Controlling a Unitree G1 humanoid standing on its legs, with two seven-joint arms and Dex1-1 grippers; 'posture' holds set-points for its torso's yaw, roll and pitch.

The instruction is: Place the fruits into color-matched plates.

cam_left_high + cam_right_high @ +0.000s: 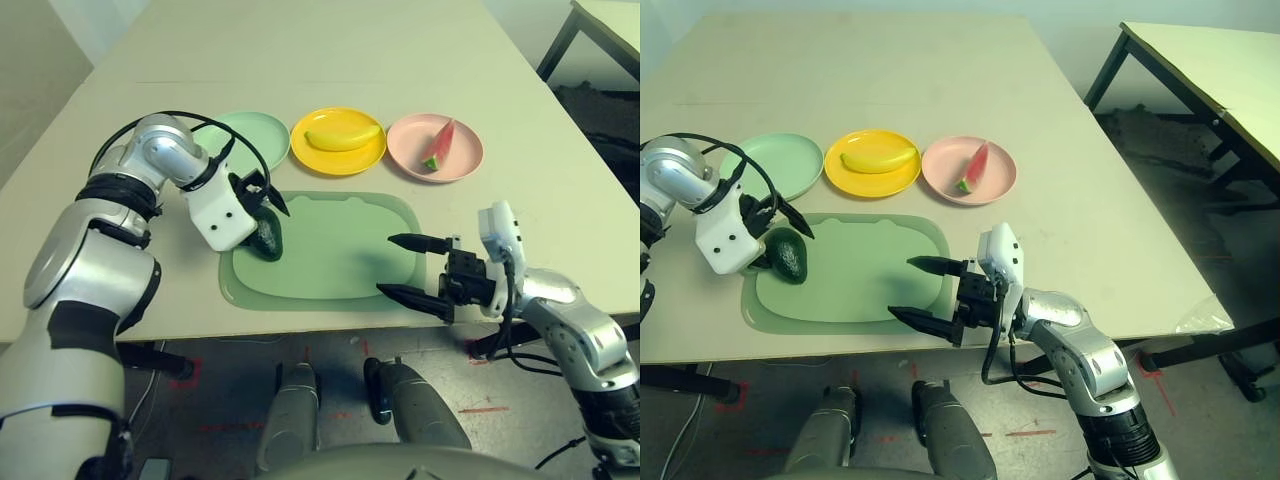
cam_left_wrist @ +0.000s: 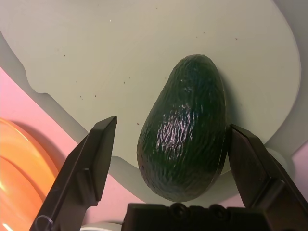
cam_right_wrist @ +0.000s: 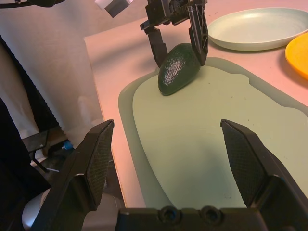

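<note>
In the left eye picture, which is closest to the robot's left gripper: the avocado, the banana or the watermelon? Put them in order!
From the left gripper:
1. Avocado, between its fingers on the green mat.
2. Banana, middle yellow plate.
3. Watermelon wedge, pink plate, far right.

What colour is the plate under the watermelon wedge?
Pale pink plate, under the watermelon wedge; clearest in the left eye view.

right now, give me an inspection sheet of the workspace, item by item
surface: beige table with a green mat near the front edge
job's things: banana on yellow plate; watermelon on pink plate; green plate holds nothing; avocado lies on the mat
clutter: nothing seen
grippers: left gripper straddles the avocado, jaws open, one touching it; right gripper open over the mat's right end
cables: black cable loops over the left wrist
surroundings: another table to the right
</note>
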